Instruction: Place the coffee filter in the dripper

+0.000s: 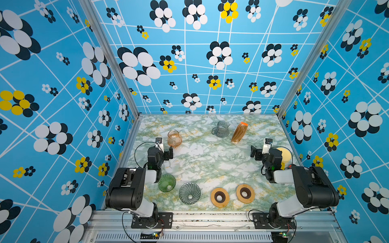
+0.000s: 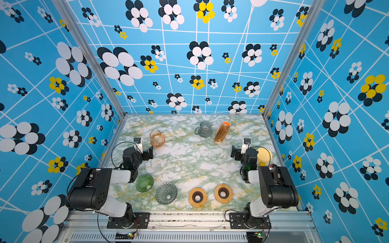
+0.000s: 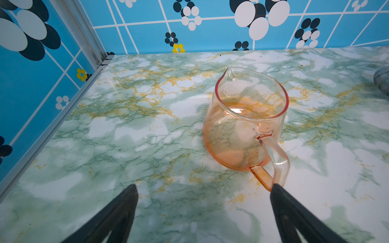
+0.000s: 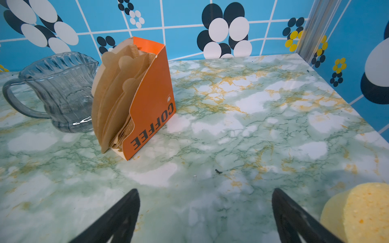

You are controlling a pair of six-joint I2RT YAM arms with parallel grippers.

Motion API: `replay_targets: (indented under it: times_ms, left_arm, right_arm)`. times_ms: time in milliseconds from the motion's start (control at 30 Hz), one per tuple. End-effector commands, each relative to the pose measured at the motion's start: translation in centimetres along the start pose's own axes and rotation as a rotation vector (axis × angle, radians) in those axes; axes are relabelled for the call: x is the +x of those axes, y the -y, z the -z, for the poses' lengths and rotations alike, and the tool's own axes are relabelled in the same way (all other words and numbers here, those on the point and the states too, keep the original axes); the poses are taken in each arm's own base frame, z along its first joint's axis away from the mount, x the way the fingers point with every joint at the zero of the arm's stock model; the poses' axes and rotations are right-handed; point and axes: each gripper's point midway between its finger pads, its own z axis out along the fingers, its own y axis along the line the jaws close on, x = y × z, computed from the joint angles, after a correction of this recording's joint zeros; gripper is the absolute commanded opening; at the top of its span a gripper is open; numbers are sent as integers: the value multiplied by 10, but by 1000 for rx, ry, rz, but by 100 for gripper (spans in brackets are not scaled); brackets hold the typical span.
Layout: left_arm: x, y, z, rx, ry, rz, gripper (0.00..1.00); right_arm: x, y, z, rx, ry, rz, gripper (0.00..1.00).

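1. At the far right of the marbled tabletop [image 1: 206, 162], the brown paper coffee filters [image 1: 239, 132] stand fanned in an orange carton [image 4: 151, 88] printed "COFFEE". In the right wrist view their rounded tabs stick up above the carton's cut-away side.
2. Just beside the carton, on the side where the filters show, stands a grey ribbed glass pitcher [image 1: 220, 129]. It is upright, and whether the two touch cannot be told.
3. Along the near edge, from left to right, lie a green glass dripper [image 1: 167, 183], a clear ribbed glass dripper [image 1: 189, 193] and two wooden rings [image 1: 213, 197] [image 1: 251, 193]. Both drippers are well apart from the filters.
4. The left gripper [image 3: 203, 187] is spread wide and grasps nothing. It points at an amber glass server [image 3: 242, 117], which stands upright. One fingertip [image 3: 275, 189] sits right at the lower end of the server's handle, and contact cannot be judged.
5. The right gripper [image 4: 205, 191] is also spread wide with nothing between its fingers. It faces bare tabletop with the carton ahead and off to one side.
6. A yellow sponge [image 4: 362, 212] lies just beside the right gripper, partly hidden by that arm in both top views.
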Motion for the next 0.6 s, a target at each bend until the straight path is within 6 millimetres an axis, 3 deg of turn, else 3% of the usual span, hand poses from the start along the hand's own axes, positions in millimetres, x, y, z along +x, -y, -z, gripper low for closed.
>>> replay_targets:
  times_ms: [0, 567]
  left_arm:
    - [-4, 0, -4, 4, 6, 11, 99]
    - [-6, 3, 2, -1, 40, -12, 99]
  right_arm:
    - [-10, 1, -3, -4, 20, 1, 99]
    - [-11, 1, 4, -4, 61, -5, 99]
